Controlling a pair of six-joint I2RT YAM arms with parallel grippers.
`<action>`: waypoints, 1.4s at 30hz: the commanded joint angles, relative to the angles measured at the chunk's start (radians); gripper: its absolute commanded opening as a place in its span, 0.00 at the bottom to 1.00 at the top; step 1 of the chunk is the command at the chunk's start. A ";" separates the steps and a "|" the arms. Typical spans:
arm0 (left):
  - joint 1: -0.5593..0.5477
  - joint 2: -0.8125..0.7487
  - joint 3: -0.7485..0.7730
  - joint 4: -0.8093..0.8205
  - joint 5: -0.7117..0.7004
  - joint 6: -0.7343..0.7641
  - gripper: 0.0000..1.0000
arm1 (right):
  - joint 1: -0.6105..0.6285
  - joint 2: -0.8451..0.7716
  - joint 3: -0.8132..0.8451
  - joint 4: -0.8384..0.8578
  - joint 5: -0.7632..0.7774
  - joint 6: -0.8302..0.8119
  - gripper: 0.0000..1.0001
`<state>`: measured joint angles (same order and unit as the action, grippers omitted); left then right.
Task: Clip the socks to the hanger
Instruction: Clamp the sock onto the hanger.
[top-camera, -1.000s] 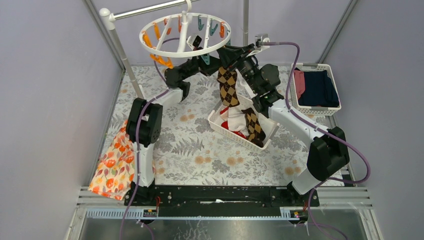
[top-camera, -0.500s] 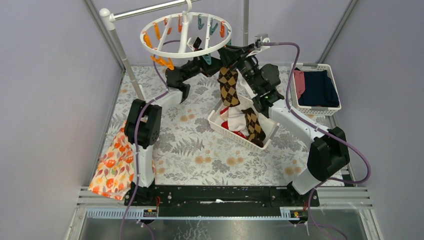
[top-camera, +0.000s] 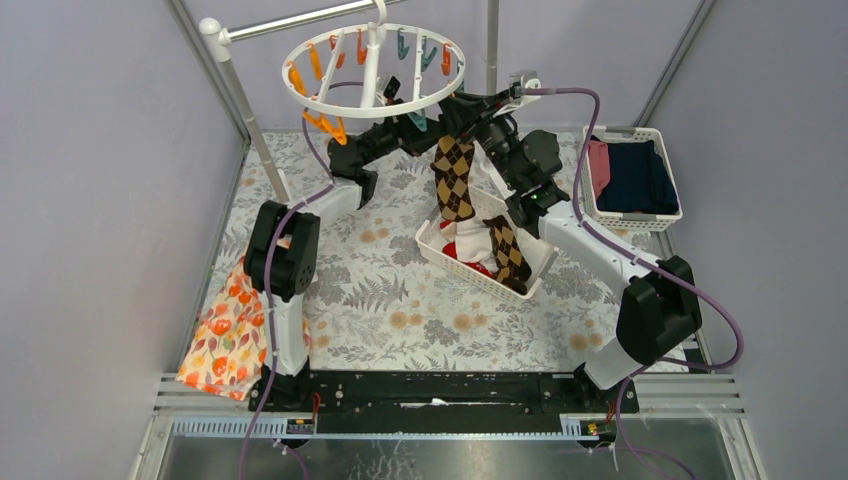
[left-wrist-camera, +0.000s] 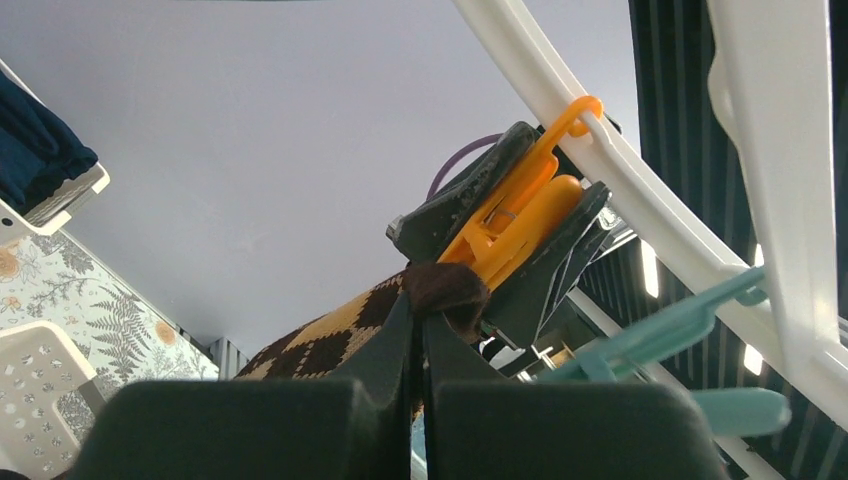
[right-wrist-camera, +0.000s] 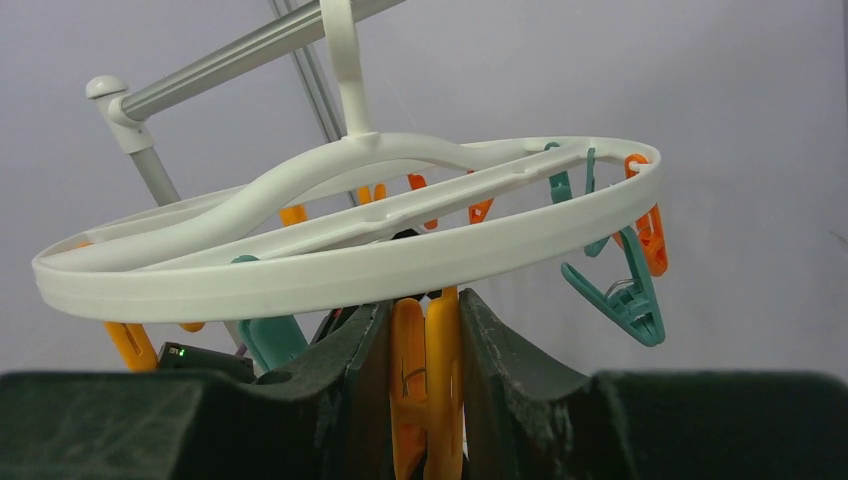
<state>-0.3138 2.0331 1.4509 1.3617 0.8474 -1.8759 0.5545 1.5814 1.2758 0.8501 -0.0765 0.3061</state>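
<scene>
The round white hanger (top-camera: 372, 70) hangs from a rail, with orange and teal clothespins along its rim. My left gripper (left-wrist-camera: 418, 305) is shut on the dark cuff of a brown-and-tan argyle sock (left-wrist-camera: 330, 335), which it holds up under the ring. The rest of that sock (top-camera: 452, 180) dangles over the basket. My right gripper (right-wrist-camera: 425, 310) is shut on an orange clothespin (right-wrist-camera: 425, 390) just below the hanger rim (right-wrist-camera: 400, 260). In the left wrist view the cuff touches that clothespin's (left-wrist-camera: 520, 215) lower end. A second argyle sock (top-camera: 507, 250) and red socks (top-camera: 462, 250) lie in the basket.
The white slatted basket (top-camera: 440, 258) sits mid-table under the arms. Another basket (top-camera: 632, 218) at the right holds navy and pink clothes. An orange floral cloth (top-camera: 228, 320) hangs off the left edge. The rail's pole (top-camera: 240, 90) stands at the back left. A teal clothespin (right-wrist-camera: 620, 290) hangs nearby.
Both grippers and the hanging argyle sock have barely moved. The ring is in nearly the same place. Both grips are unchanged.
</scene>
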 joint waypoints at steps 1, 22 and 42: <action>-0.005 -0.044 -0.030 0.064 -0.010 -0.004 0.00 | -0.004 -0.046 -0.006 0.025 0.040 -0.024 0.25; 0.012 -0.062 -0.075 0.173 -0.015 -0.073 0.00 | -0.004 -0.053 -0.010 0.021 0.031 -0.035 0.25; 0.019 -0.036 -0.043 0.137 -0.015 -0.059 0.00 | -0.004 -0.021 0.019 0.014 -0.032 0.015 0.28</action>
<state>-0.3000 2.0033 1.3743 1.4765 0.8448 -1.9419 0.5541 1.5715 1.2636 0.8467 -0.0914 0.3019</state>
